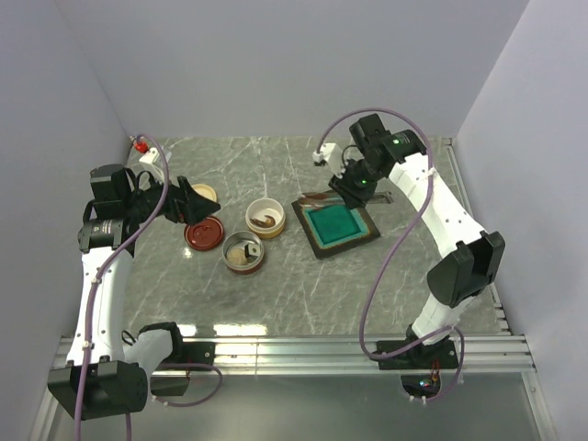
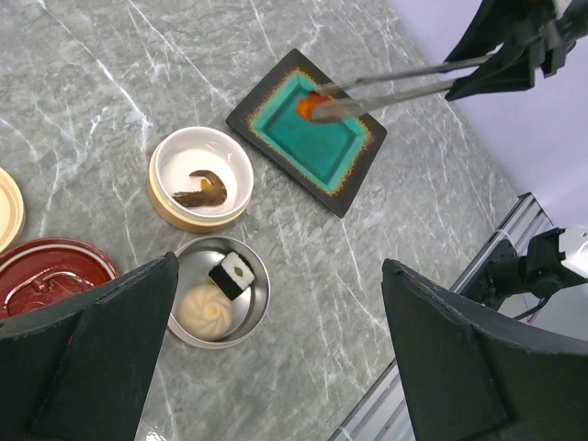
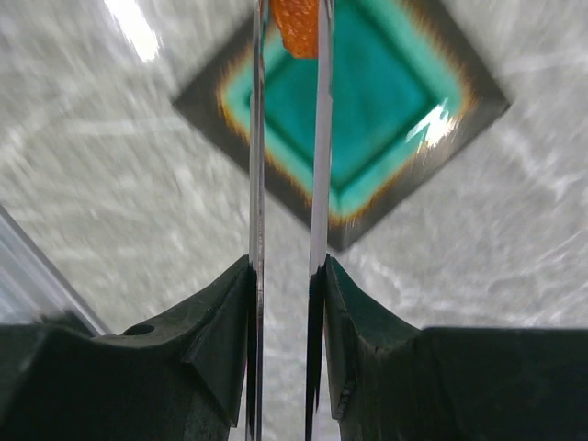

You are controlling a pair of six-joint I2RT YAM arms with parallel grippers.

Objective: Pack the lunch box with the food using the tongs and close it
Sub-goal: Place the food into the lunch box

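Note:
My right gripper point(image 3: 287, 276) is shut on the tongs point(image 3: 256, 138), one slim arm against each finger. The tong tips pinch an orange-red piece point(image 3: 296, 23) over the far corner of the teal tray point(image 3: 386, 92); the left wrist view also shows this piece point(image 2: 317, 106) between the tongs point(image 2: 395, 87). The round metal lunch box bowl point(image 2: 262, 276) holds a pale bun point(image 2: 202, 310) and a white cube with a dark wrap point(image 2: 231, 274). A cream bowl point(image 2: 161, 202) holds a dark brown lump point(image 2: 202, 193). My left gripper point(image 2: 280, 276) hangs open above the table beside the metal bowl, holding nothing.
A red lid point(image 1: 204, 234) and a cream lid point(image 1: 202, 193) lie left of the bowls, under my left arm. The teal tray point(image 1: 308, 234) sits right of the cream bowl point(image 1: 266, 218) and the metal bowl point(image 1: 243, 253). Grey walls close in three sides of the marble table.

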